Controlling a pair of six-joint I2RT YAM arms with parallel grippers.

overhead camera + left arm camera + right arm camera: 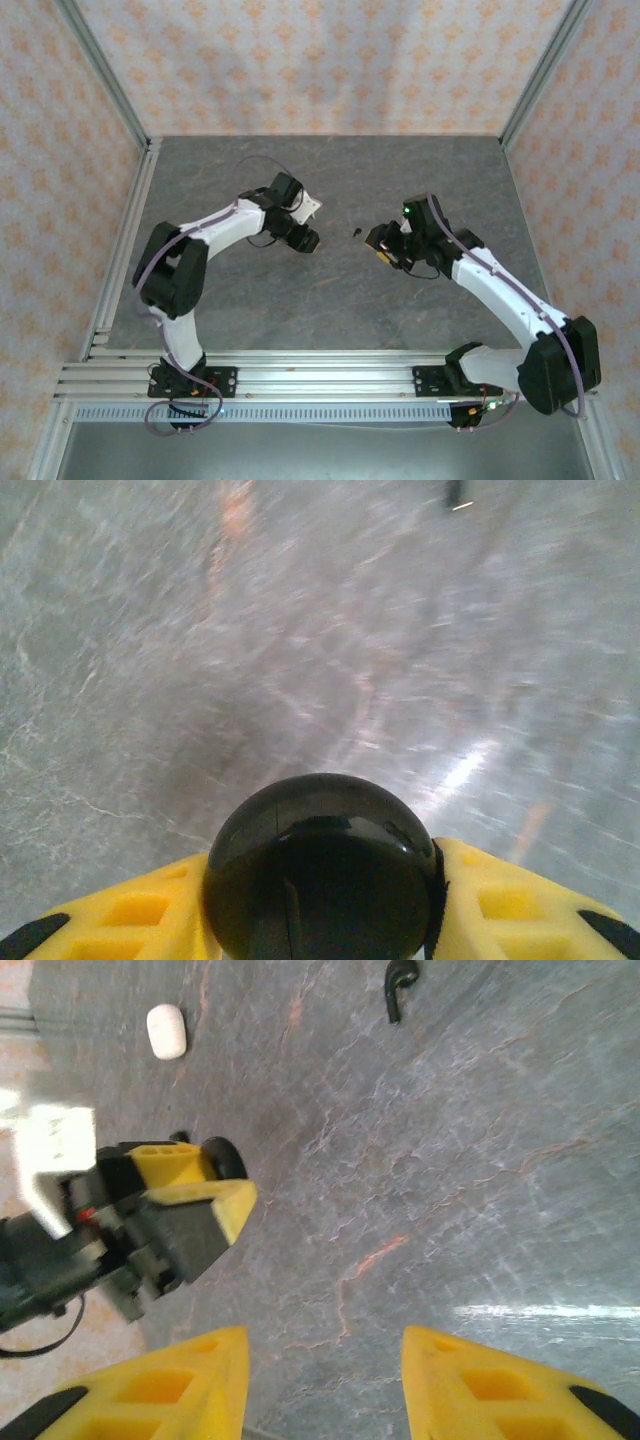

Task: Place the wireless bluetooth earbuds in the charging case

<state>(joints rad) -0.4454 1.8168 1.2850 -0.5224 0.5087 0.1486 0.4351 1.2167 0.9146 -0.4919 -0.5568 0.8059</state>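
One black earbud (397, 988) lies on the table (250, 300) between the grippers, its stem pointing toward the right gripper (320, 1370), whose fingers stand spread and empty, while the left gripper (322, 885) pinches one black case (320, 835) and one white case (166, 1032) lies farther off.

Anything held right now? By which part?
Left gripper clamps the rounded black case by its opposite sides, its dome poking out past the fingers. Right gripper is open and empty.
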